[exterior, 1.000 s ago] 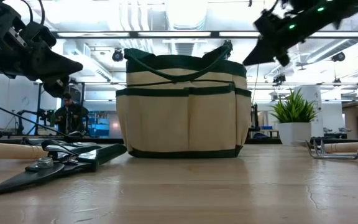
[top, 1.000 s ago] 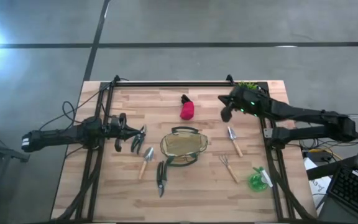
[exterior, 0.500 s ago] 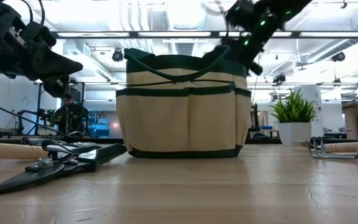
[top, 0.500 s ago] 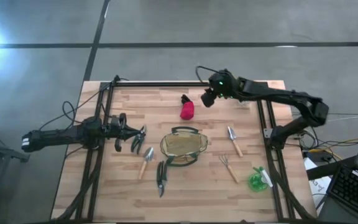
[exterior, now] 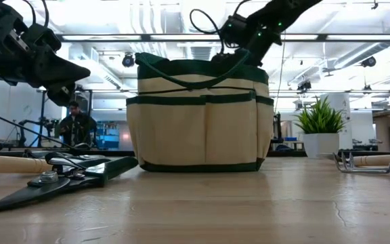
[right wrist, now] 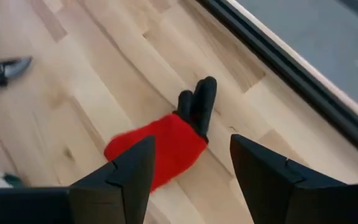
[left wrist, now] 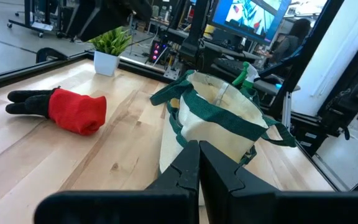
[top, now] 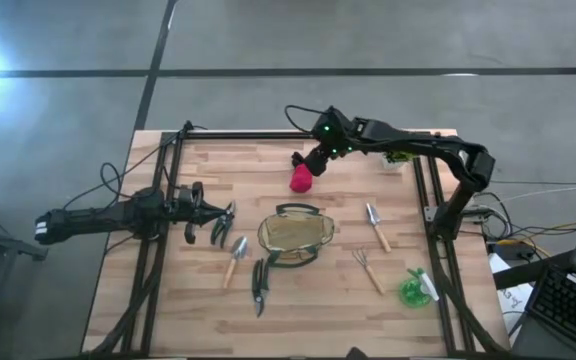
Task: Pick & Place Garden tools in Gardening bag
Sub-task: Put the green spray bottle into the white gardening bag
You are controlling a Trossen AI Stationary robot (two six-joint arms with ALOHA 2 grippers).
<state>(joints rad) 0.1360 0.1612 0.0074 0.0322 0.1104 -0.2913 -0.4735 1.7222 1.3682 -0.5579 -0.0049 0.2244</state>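
The red-and-black piece [top: 301, 178] lies flat on the table's far middle, and its black end [right wrist: 197, 104] points to the far edge. My right gripper [right wrist: 191, 180] hangs part open well above it, touching nothing. The olive-tan gardening bag [top: 294, 236] stands upright at the table's centre. My left gripper [left wrist: 199, 167] is shut and empty to the left of the bag, above a pair of black shears [top: 218, 230]. A trowel [top: 235, 260] and more shears [top: 258, 285] lie near the bag's front left. A second trowel [top: 376, 226], a rake [top: 368, 269] and a green spray bottle [top: 415, 289] lie to its right.
A little potted plant [exterior: 317, 122] stands at the far right corner, partly under my right arm. A dark rail [top: 268, 134] runs along the table's far edge, and frames run down both sides. Bare wood [top: 238, 165] shows left of the red piece.
My right gripper has swung from the right side of the table toward its middle, along the far side. It now hangs over the red-and-black piece. My left arm and all the tools have kept still.
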